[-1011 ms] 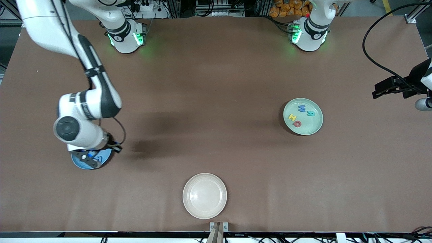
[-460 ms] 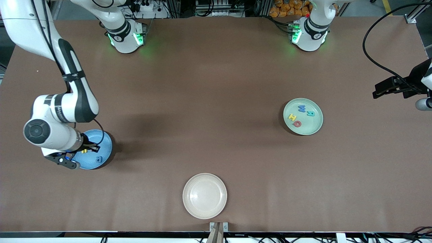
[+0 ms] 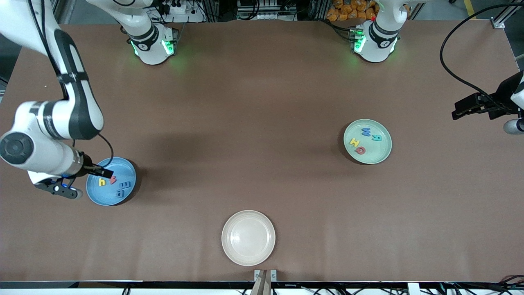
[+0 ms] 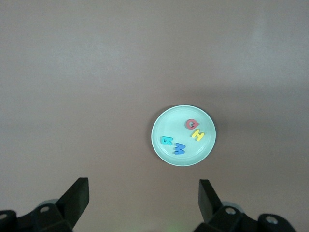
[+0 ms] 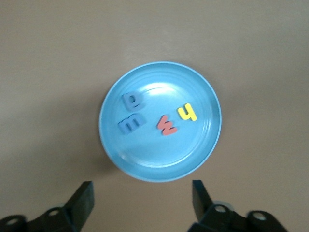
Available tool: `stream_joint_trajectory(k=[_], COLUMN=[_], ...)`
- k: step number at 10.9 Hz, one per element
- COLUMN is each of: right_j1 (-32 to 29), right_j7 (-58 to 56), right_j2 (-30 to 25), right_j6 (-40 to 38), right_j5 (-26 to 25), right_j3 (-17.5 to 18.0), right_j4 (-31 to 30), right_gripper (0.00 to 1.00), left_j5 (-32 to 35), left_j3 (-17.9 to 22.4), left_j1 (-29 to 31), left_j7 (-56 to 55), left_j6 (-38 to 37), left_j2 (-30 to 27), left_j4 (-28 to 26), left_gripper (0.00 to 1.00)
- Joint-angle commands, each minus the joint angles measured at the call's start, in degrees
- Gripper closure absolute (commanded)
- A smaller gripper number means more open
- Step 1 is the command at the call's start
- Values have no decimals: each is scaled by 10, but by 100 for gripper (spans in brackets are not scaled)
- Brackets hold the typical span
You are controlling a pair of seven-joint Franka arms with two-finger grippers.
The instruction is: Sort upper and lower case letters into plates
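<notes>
The front view takes in the whole brown counter (image 3: 262, 123). The blue plate (image 3: 123, 196) lies at the lower left of the frame, the mint green plate (image 3: 378, 153) at the right of centre, and a bare cream plate (image 3: 248, 237) low in the middle, nearest the camera. The right gripper (image 3: 57, 189) sits at the far left edge, just beside the blue plate's rim, with the arm's wrist and a cable crossing the plate's upper edge. The left gripper (image 3: 470, 110) waits at the far right edge, well apart from the green plate.

The right wrist view looks straight down on the blue plate (image 5: 203, 145) and makes out four letters in it: two blue ones (image 5: 130, 113), a red one (image 5: 167, 124) and a yellow one (image 5: 187, 112). Its fingers (image 5: 83, 199) stand wide apart, holding nothing.

The left wrist view shows the green plate (image 4: 166, 150) with a red (image 4: 191, 124), a yellow (image 4: 197, 135), a teal (image 4: 167, 140) and a blue letter (image 4: 179, 149). Its fingers (image 4: 77, 193) are likewise spread wide and empty.
</notes>
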Motion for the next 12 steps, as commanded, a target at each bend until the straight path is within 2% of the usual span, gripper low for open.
stream_joint_trajectory(k=[1, 4, 6, 10, 12], right_j1=[6, 31, 39, 52, 51], right_j7=[-91, -100, -116, -123, -159], right_j2=[-113, -179, -211, -221, -217], right_j6=[-19, -52, -53, -140, -212], right_j5=[38, 38, 37, 37, 51], right_j3=[-7, -15, -19, -22, -26], right_j4=[-90, -115, -102, 40, 117], right_gripper=[0, 0, 0, 0, 0], left_j5=[6, 6, 6, 6, 6], left_j3=[1, 1, 1, 1, 1], left_j1=[-2, -2, -2, -2, -2], left_j7=[-6, -6, -6, -6, -6], left_j6=[-8, -8, -8, -8, -8], left_j2=[-1, -1, 0, 0, -1], left_j4=[4, 4, 4, 4, 4], left_gripper=[0, 0, 0, 0, 0])
